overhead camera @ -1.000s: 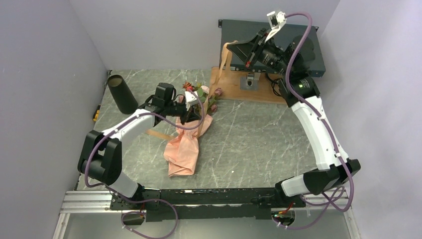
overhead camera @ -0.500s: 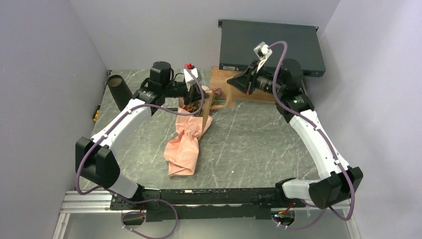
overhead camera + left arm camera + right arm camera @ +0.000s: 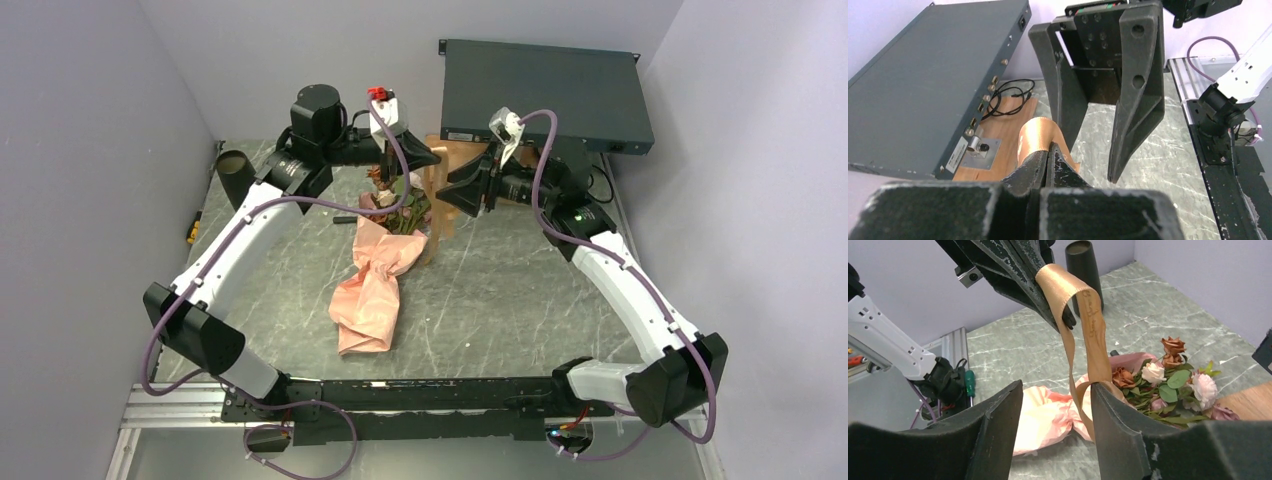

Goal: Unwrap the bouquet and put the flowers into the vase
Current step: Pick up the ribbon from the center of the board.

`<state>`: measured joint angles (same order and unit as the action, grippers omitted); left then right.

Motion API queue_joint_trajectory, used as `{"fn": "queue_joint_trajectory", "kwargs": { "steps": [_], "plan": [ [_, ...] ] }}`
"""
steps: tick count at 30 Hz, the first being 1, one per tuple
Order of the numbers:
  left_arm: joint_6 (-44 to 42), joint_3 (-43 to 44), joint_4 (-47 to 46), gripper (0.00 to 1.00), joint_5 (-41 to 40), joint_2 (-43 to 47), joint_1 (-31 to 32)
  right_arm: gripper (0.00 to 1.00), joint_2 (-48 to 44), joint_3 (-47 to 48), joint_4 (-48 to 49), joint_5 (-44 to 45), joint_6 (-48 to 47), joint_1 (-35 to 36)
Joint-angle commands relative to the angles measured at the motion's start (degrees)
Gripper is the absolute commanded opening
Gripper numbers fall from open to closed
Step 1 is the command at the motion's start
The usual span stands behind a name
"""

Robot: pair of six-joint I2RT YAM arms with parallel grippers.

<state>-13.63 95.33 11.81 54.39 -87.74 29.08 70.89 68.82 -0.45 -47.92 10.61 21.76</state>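
The bouquet lies on the marble table, its crinkled pink paper (image 3: 368, 292) (image 3: 1048, 415) toward the front. Its flowers (image 3: 397, 208) (image 3: 1168, 375), pink, cream and rust roses with green leaves, are toward the back. My left gripper (image 3: 430, 158) (image 3: 1048, 150) is above the flowers, shut on the tan ribbon (image 3: 438, 215) (image 3: 1088, 325) (image 3: 1034, 136), which hangs in a loop down to the bouquet. My right gripper (image 3: 452, 195) (image 3: 1055, 390) (image 3: 1093, 160) faces it, open, with the ribbon brushing one finger (image 3: 1115, 415). The black vase (image 3: 238, 182) (image 3: 1083, 265) stands at the back left.
A dark grey rack box (image 3: 540, 90) (image 3: 923, 90) leans at the back wall behind a wooden board (image 3: 1003, 130). A green-handled screwdriver (image 3: 969, 382) lies by the front table edge. Walls close in on the left, back and right.
The right gripper came down from high at the back and opened, letting go of the ribbon. The left arm rose and swung toward the back, now gripping the ribbon.
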Motion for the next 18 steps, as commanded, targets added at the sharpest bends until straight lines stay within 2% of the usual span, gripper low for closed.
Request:
{"fn": "queue_joint_trajectory", "kwargs": {
  "steps": [1,3,4,7,10,11,13,14,17,18],
  "plan": [
    [3.08,4.27,-0.55,0.0,2.52,-1.46,1.42,0.56,0.05,0.89,5.65,0.06,-1.73,0.89],
    [3.88,4.91,-0.77,0.0,2.65,-1.46,1.85,0.56,0.71,1.41,6.19,0.55,-1.38,0.99],
    [4.4,5.07,-1.01,0.0,2.65,-1.5,2.01,0.53,0.95,1.67,6.52,0.77,-0.93,1.0],
    [7.13,5.28,-2.57,0.0,2.2,-1.62,2.21,0.32,1.14,1.93,7.31,1.3,-0.26,1.17],
    [10.35,6.26,-3.92,0.0,0.94,-2.11,2.21,0.05,0.99,1.91,7.24,1.63,-0.05,1.27],
    [11.24,6.58,-4.06,0.0,0.06,-2.2,2.21,0.0,0.93,2.12,7.11,1.94,0.17,1.27],
    [12.93,7.16,-4.15,0.0,-2.04,-2.39,1.89,0.0,0.92,2.68,6.96,3.06,1.2,1.27],
    [16.0,7.31,-4.77,0.06,-3.35,-2.43,1.44,0.0,0.99,3.16,7.0,3.65,1.74,1.25],
    [22.08,7.13,-7.1,0.5,-3.33,-2.51,-1.39,0.0,1.37,5.44,7.39,4.79,3.82,1.18],
    [21.68,7.35,-6.38,0.6,-3.47,-2.35,-2.33,0.0,1.54,6.24,7.39,5.19,4.26,1.14]
  ]
}}
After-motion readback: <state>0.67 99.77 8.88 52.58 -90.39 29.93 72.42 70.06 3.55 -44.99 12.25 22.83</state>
